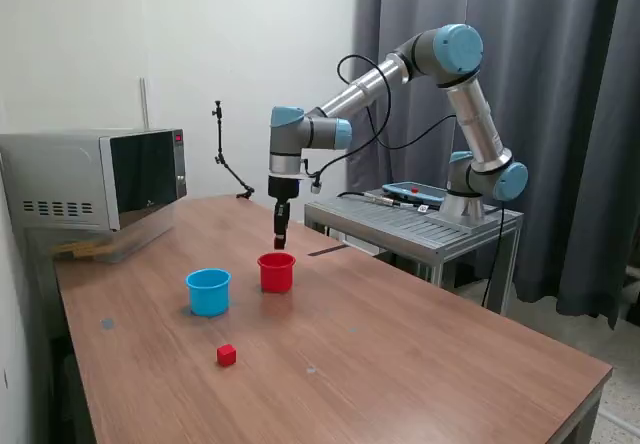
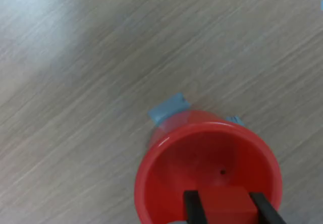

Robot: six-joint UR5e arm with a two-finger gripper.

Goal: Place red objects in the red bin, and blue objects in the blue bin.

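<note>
My gripper (image 1: 281,242) hangs just above the red cup (image 1: 276,272) in the middle of the table. In the wrist view its two black fingers (image 2: 193,208) are shut on a small red cube (image 2: 225,204), held over the open mouth of the red cup (image 2: 166,168). A second red cube (image 1: 227,355) lies on the table nearer the front, apart from the cups. The light-blue cup (image 1: 208,291) stands to the exterior view's left of the red cup. No dark blue cubes show; the inside of the blue cup is hidden.
A microwave (image 1: 95,179) stands at the back on the exterior view's left. A metal stand (image 1: 420,226) carrying the arm's base sits behind the table on the right. Pale tape patches (image 2: 169,108) lie on the table by the red cup.
</note>
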